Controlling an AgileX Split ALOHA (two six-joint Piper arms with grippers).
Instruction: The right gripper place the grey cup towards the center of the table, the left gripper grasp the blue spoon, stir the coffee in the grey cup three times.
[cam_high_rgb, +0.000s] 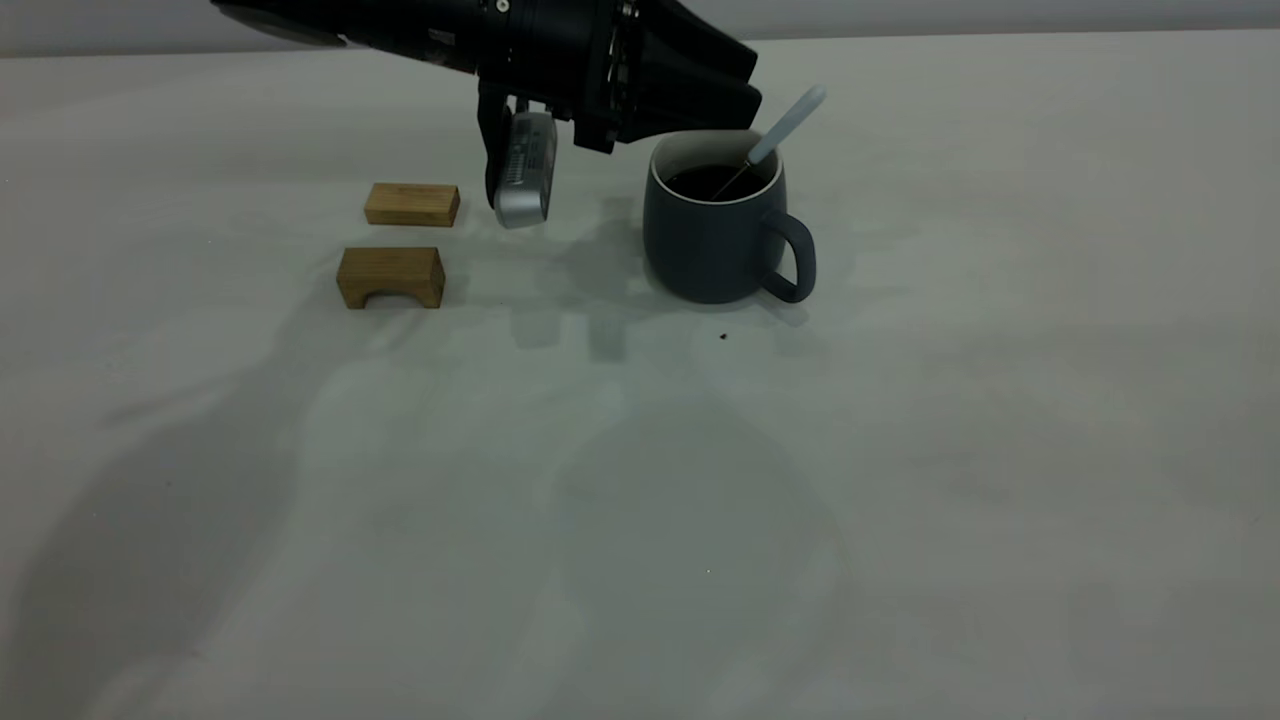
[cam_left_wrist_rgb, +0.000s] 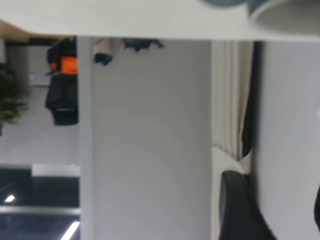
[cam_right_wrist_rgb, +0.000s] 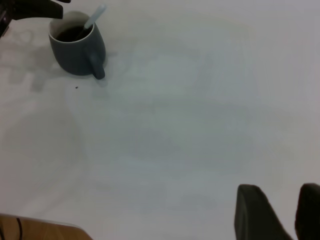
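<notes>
The grey cup (cam_high_rgb: 715, 245) stands upright on the table (cam_high_rgb: 640, 480), a little back of centre, its handle toward the front right. Dark coffee (cam_high_rgb: 712, 181) fills it. The blue spoon (cam_high_rgb: 790, 125) rests in the cup, bowl in the liquid and pale handle leaning over the far right rim. My left gripper (cam_high_rgb: 752, 80) hovers just behind and left of the rim, open, holding nothing and clear of the spoon; the left wrist view shows its fingers (cam_left_wrist_rgb: 240, 210) far apart. My right gripper (cam_right_wrist_rgb: 278, 189) is mostly shut and empty, far from the cup (cam_right_wrist_rgb: 75, 50) and spoon (cam_right_wrist_rgb: 95, 17).
Two tan wooden blocks (cam_high_rgb: 412, 204) (cam_high_rgb: 391, 277) lie left of the cup and of the left arm's silver module (cam_high_rgb: 525, 170). A small dark speck (cam_high_rgb: 722, 336) sits in front of the cup. Bare table stretches across the front and the right.
</notes>
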